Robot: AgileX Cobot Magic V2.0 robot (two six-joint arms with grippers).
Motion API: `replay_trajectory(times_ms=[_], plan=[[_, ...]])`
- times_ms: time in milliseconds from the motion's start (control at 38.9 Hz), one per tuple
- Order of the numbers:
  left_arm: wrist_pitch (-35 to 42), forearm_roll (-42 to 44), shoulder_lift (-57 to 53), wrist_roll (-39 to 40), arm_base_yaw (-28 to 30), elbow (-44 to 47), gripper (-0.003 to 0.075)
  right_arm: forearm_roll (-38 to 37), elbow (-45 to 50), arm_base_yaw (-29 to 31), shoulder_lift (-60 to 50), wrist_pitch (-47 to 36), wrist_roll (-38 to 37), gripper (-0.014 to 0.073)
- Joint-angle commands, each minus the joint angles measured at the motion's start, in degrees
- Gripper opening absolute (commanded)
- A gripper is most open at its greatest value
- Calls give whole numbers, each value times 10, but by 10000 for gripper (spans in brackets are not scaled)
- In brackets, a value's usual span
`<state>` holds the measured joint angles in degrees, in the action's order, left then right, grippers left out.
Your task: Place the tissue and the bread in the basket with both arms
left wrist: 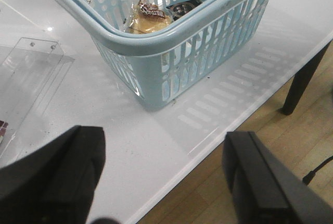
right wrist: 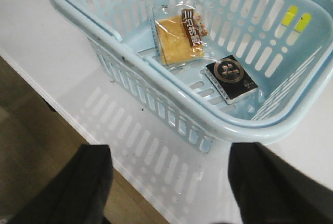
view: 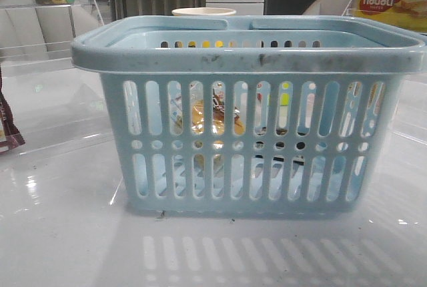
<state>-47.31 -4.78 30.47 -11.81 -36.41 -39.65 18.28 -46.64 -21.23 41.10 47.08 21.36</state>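
Observation:
The light-blue basket stands in the middle of the white table. Inside it lies the bagged golden-brown bread with its dark brown label, and beside it a small black tissue pack with a gold pattern. The bread also shows in the left wrist view and through the slots in the front view. My left gripper is open and empty above the table's front edge, apart from the basket. My right gripper is open and empty, also back from the basket over the table's edge.
A yellow-red nabati box stands at the back right. A clear acrylic stand is left of the basket, with a dark packet at the far left. A white cup rim shows behind the basket. A table leg and wooden floor lie below.

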Motion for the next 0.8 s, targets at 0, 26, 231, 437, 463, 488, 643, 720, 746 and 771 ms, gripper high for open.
replay_trajectory(times_ms=[0, 26, 231, 437, 463, 488, 643, 720, 746, 771], plan=[[46, -3, 1, 1, -2, -16, 461, 4, -15, 3, -3, -33, -2, 559], [46, -3, 1, 1, -2, -16, 446, 4, -15, 3, -3, -33, -2, 540], [46, -3, 1, 1, -2, -16, 311, 4, -15, 3, -3, -28, -2, 288], [46, -3, 1, 1, -2, -16, 189, 4, -15, 3, -3, -22, -2, 79], [46, -3, 1, 1, -2, -16, 172, 4, -15, 3, -3, -21, -2, 56], [46, -3, 1, 1, -2, -16, 154, 4, -15, 3, -3, -21, -2, 49], [45, -3, 1, 1, -2, -16, 94, 4, -15, 3, -3, -20, -2, 56], [45, -3, 1, 1, -2, -16, 93, 4, -15, 3, -3, -14, -2, 56], [45, -3, 1, 1, -2, -16, 93, 4, -15, 3, -3, -12, -2, 56], [45, -3, 1, 1, -2, -16, 93, 4, -15, 3, -3, -10, -2, 56]])
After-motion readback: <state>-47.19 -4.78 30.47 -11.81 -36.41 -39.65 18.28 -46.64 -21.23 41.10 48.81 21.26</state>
